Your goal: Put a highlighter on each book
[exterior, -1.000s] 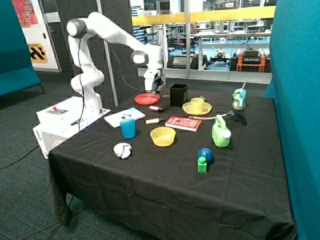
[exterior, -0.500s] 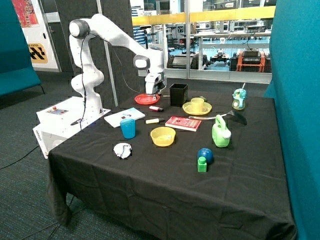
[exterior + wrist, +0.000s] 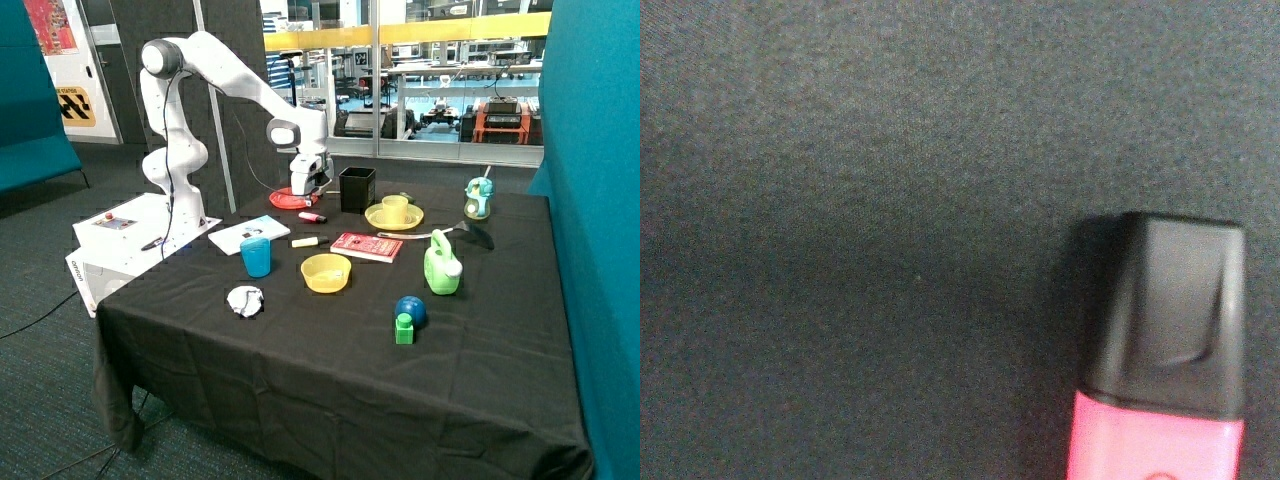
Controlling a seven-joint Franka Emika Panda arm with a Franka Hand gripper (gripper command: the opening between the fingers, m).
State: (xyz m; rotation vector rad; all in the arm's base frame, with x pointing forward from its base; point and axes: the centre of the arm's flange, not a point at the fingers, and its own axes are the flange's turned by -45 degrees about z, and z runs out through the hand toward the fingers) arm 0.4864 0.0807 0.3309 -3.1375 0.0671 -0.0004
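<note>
A white book [image 3: 248,233] with a light blue picture lies near the table's edge by the robot base. A smaller red book [image 3: 366,246] lies mid-table. A yellow highlighter [image 3: 308,241] lies on the cloth between the two books. A pink highlighter [image 3: 312,217] with a black cap lies on the cloth further back. My gripper [image 3: 306,202] hangs low just above and behind the pink highlighter, in front of the red plate. The wrist view shows the pink highlighter [image 3: 1162,350] very close on the black cloth. Neither book has anything on it.
A red plate [image 3: 283,199] and a black box [image 3: 356,189] flank the gripper. A yellow plate with a cup [image 3: 394,214], blue cup [image 3: 256,257], yellow bowl [image 3: 326,272], green watering can [image 3: 441,265], blue ball [image 3: 411,310] and green block [image 3: 404,328] stand around.
The gripper has come down from above the red plate towards the table, ending close over the pink highlighter. Nothing on the table has moved.
</note>
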